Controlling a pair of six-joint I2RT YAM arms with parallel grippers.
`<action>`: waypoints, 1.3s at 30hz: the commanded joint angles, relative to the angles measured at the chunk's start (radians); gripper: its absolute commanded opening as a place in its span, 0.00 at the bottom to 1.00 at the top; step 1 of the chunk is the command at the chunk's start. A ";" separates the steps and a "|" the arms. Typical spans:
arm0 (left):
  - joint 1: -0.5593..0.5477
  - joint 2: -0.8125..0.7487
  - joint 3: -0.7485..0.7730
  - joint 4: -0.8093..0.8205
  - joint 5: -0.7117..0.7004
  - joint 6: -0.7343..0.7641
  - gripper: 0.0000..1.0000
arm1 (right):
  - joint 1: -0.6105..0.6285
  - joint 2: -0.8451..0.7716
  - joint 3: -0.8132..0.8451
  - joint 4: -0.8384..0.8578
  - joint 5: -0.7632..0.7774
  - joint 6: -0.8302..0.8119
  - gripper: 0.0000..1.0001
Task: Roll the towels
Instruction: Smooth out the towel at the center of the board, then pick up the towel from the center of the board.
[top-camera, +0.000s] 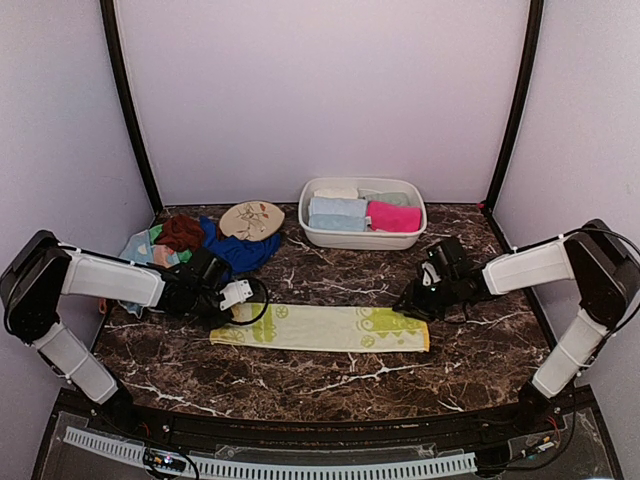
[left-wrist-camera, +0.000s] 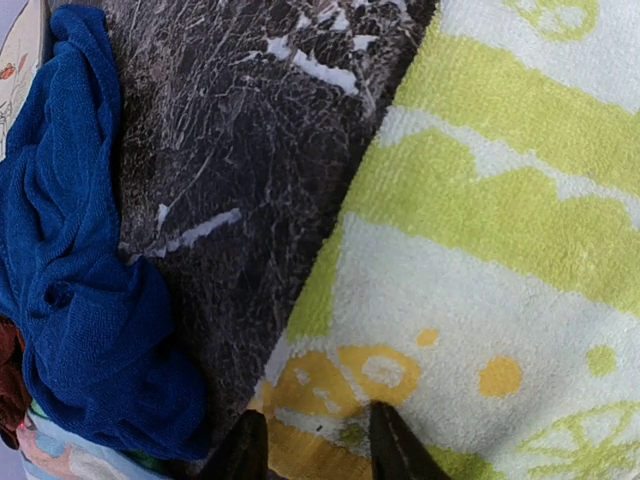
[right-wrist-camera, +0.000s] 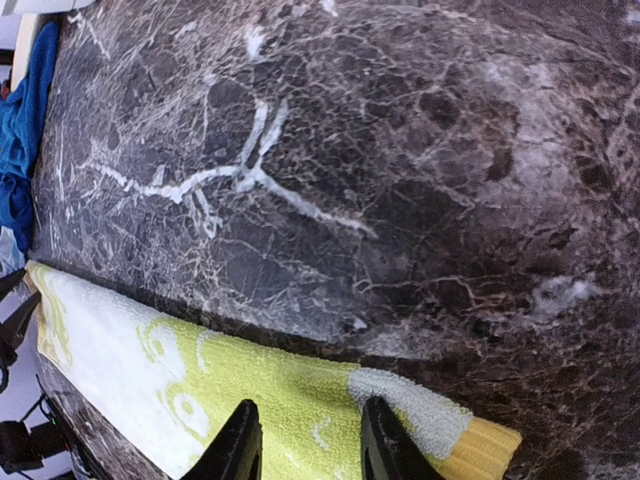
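1. The fluffy yellow-green towel (top-camera: 320, 328) lies flat, a long strip on the dark marble table (top-camera: 340, 285).
2. The left gripper (left-wrist-camera: 315, 445) stands slightly apart over its left end.
3. The right gripper (right-wrist-camera: 305, 440) is also apart, over the right end.

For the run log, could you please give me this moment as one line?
yellow-green towel: flat, unrolled; left gripper: part-open over its left end; right gripper: part-open over its right end; rolling: not started

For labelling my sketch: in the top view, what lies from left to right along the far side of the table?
Brown towel → oval disc → pale blue towel → pink towel; the last two in the white basin.
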 joint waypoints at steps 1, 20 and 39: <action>0.008 -0.069 0.025 -0.103 0.045 0.005 0.42 | -0.008 -0.047 0.023 -0.089 0.039 -0.036 0.42; 0.008 -0.197 -0.133 -0.210 0.173 0.125 0.53 | -0.017 -0.211 -0.131 -0.206 0.105 -0.088 0.68; 0.008 -0.189 -0.162 -0.226 0.220 0.121 0.47 | 0.081 -0.126 -0.077 -0.141 0.094 -0.005 0.09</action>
